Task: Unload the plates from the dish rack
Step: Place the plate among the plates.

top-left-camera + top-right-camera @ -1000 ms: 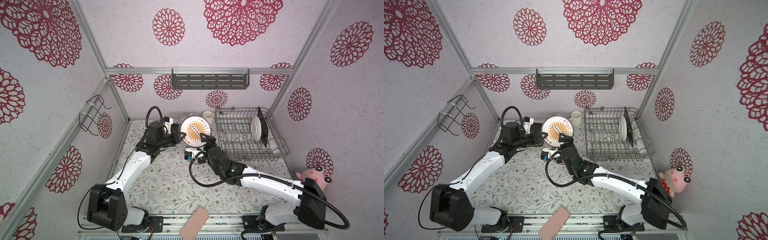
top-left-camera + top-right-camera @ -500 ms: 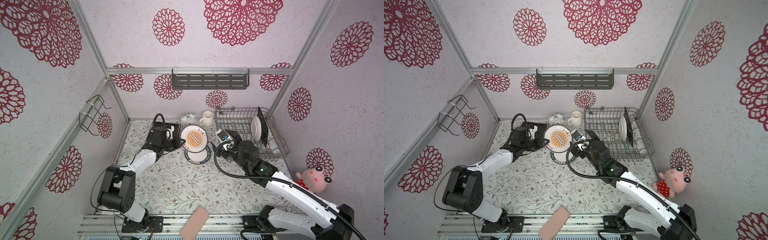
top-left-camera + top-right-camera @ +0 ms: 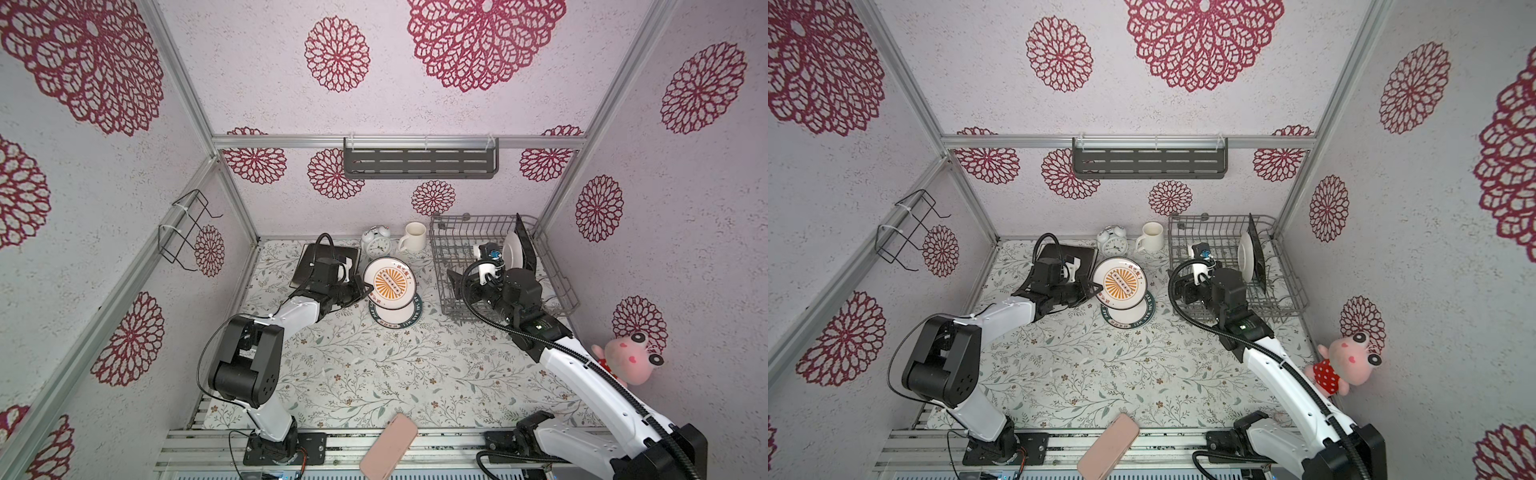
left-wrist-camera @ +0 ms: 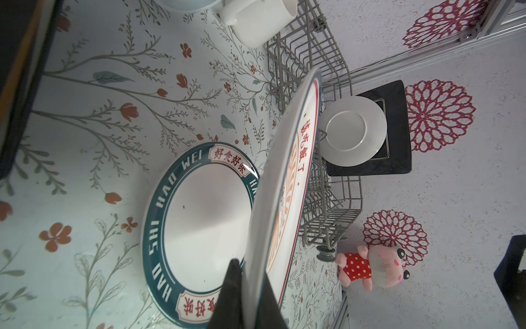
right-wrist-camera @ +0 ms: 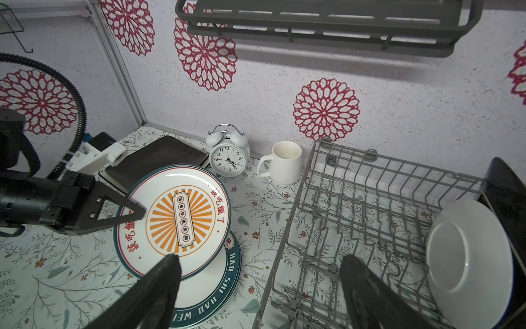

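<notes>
My left gripper [image 4: 250, 293] is clamped on the rim of the sunburst plate [image 5: 182, 222], holding it tilted above the lettered-rim plate [image 4: 199, 216], which lies flat on the table [image 3: 374, 374]. My right gripper [image 5: 259, 260] is spread wide and empty above the dish rack [image 3: 478, 217]. At the rack's right end a round white plate [image 5: 466, 247] stands against a black-backed square plate [image 4: 398, 161].

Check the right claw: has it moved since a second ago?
Yes. The right claw swung toward the dish rack and now hangs over its edge.
</notes>
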`<action>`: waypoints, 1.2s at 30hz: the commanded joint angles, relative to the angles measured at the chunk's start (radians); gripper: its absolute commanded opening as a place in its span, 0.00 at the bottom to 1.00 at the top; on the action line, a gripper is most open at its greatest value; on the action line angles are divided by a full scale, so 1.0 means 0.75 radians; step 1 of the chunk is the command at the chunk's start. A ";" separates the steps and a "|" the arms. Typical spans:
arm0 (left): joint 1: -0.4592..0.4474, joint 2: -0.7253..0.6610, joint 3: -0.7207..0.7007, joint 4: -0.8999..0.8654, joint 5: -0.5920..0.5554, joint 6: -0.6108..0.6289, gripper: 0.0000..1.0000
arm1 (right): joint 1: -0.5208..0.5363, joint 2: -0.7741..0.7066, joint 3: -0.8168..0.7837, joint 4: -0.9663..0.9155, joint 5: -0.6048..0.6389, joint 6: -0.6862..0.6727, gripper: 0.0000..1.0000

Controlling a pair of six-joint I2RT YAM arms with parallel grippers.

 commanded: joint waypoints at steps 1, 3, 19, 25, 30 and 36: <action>-0.026 0.037 0.028 0.010 0.018 -0.003 0.00 | -0.016 0.003 0.008 0.069 -0.039 0.047 0.90; -0.033 0.054 0.029 -0.001 0.017 -0.008 0.00 | -0.019 0.008 0.007 0.071 -0.034 0.046 0.90; -0.044 0.166 0.050 -0.092 0.004 -0.016 0.00 | -0.027 0.027 0.000 0.071 -0.015 0.002 0.89; -0.049 0.217 0.074 -0.131 0.006 -0.026 0.00 | -0.029 0.019 -0.026 0.087 -0.012 0.005 0.88; -0.049 0.259 0.115 -0.209 0.005 -0.026 0.00 | -0.030 0.012 -0.037 0.077 -0.001 -0.008 0.88; -0.049 0.272 0.137 -0.272 -0.005 -0.022 0.15 | -0.029 0.016 -0.036 0.079 -0.004 -0.027 0.86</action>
